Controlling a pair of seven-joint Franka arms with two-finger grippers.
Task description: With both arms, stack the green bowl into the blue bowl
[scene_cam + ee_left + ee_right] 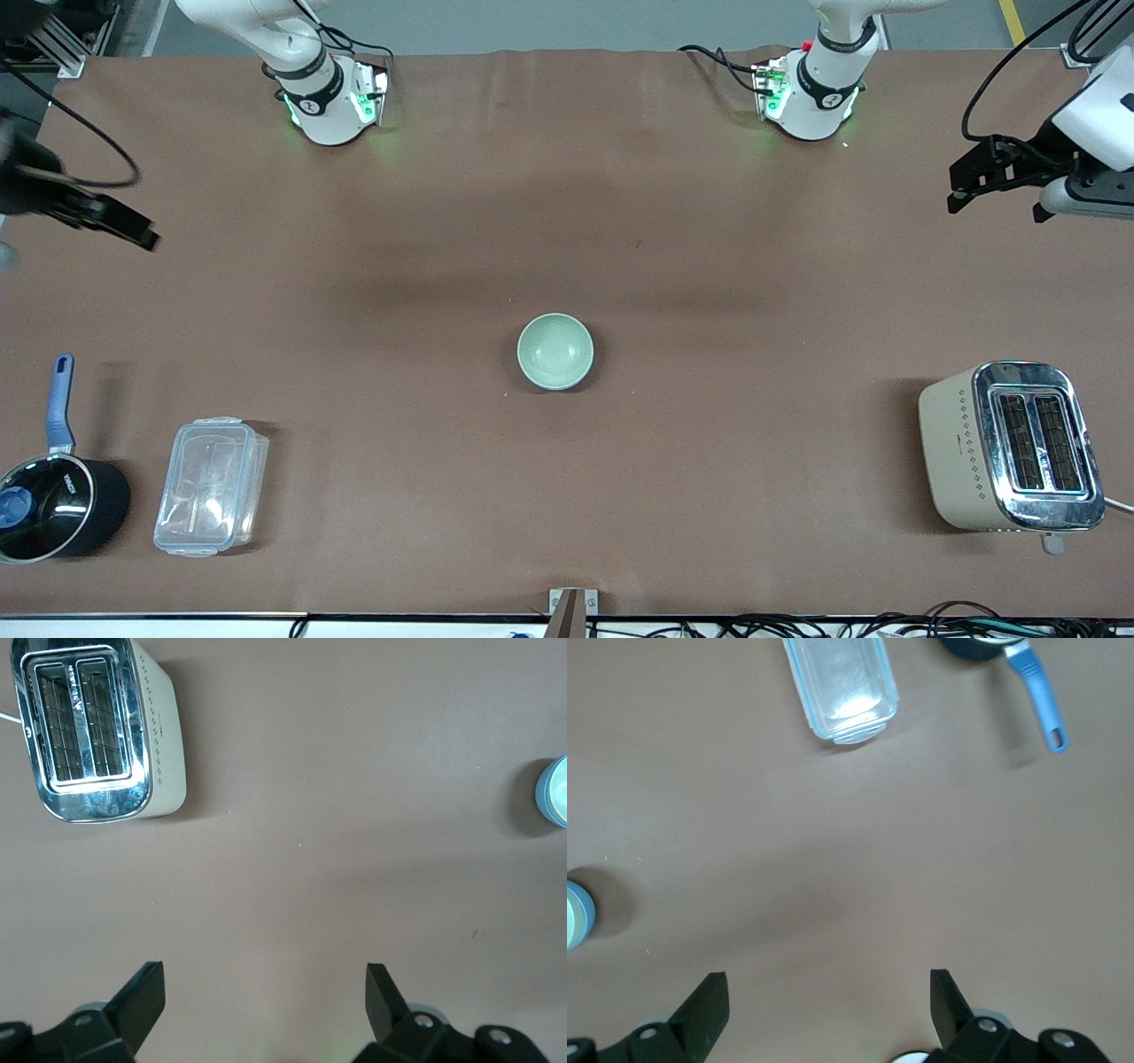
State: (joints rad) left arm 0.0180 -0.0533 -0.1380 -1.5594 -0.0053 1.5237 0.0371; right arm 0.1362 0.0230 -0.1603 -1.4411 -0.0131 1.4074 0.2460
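Note:
The pale mint-green bowl stands upright in the middle of the table. In the wrist views a sky-blue bowl wall shows around the green bowl's inside, so the green bowl sits inside the blue bowl. My left gripper is open and empty, up over the left arm's end of the table. My right gripper is open and empty, up over the right arm's end of the table. Both are well apart from the bowls.
A cream and chrome toaster stands near the front edge at the left arm's end. A clear plastic box and a black saucepan with a blue handle stand at the right arm's end.

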